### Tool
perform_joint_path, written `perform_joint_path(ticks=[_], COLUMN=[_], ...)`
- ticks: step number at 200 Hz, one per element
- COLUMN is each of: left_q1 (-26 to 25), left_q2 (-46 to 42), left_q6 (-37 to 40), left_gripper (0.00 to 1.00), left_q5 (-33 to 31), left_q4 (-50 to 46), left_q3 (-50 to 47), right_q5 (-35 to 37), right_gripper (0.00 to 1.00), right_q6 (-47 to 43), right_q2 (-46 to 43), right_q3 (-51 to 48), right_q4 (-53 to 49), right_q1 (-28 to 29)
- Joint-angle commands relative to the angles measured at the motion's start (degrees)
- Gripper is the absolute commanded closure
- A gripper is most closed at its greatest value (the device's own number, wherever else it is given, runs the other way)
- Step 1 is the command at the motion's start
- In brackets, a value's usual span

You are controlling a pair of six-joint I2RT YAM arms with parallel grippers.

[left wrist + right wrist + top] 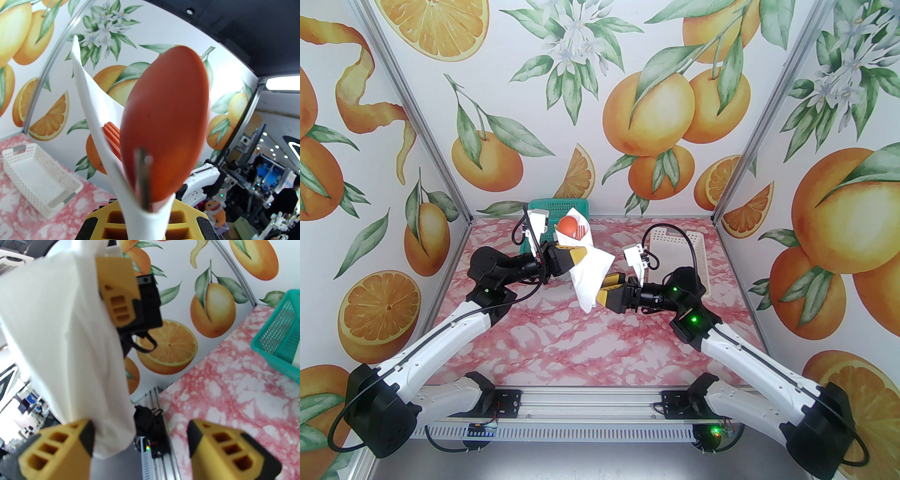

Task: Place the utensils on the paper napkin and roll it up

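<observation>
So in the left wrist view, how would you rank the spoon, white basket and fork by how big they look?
1. spoon, right at the lens, so it looms.
2. white basket, farther off.
3. fork, just a sliver past the paper napkin.

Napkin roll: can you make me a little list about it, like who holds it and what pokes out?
napkin: white, wrapped into a roll, held up above the table
held by: left gripper, shut on it
right gripper: open, at the napkin's lower end
poking out: orange spoon, orange fork, dark knife
baskets: green basket at the back, white basket to the right
</observation>
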Motion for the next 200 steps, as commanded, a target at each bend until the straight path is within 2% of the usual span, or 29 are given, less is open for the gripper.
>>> perform_joint_path(ticks=[1,22,47,58,94,200], left_q1=[-0.11,-0.10,-0.11,-0.11,-0.10,-0.11], left_q2=[-0.93,-0.93,-1.23,-1.28,-1.41,-1.25], left_q6=[0.20,0.20,0.25,0.18,0.11,0.11], left_gripper=[1.00,1.00,1.00,1.00,1.00,1.00], left_q5=[-0.37,-0.34,-0.09,0.09,0.13,0.04], left_q4=[1.65,1.74,1.65,1.65,1.80,2.00], left_q3=[1.42,1.32,1.23,1.25,1.19,1.15], right_q5=[-1.76,-1.46,1.43,1.73,0.11,-0.44], right_gripper=[0.28,0.28,0.29,0.29,0.27,0.29], right_q6=[1.11,-0.15,-6.50,-7.15,-4.40,-1.55], right_q2=[-0.02,-0.77,-4.03,-5.87,-8.02,-1.42], right_q3=[0.95,0.78,1.74,1.12,0.07,0.61], right_q4=[4.40,2.41,-9.49,-11.69,-9.90,-1.56], right_q1=[0.54,0.52,-0.69,-2.20,-4.08,-0.29])
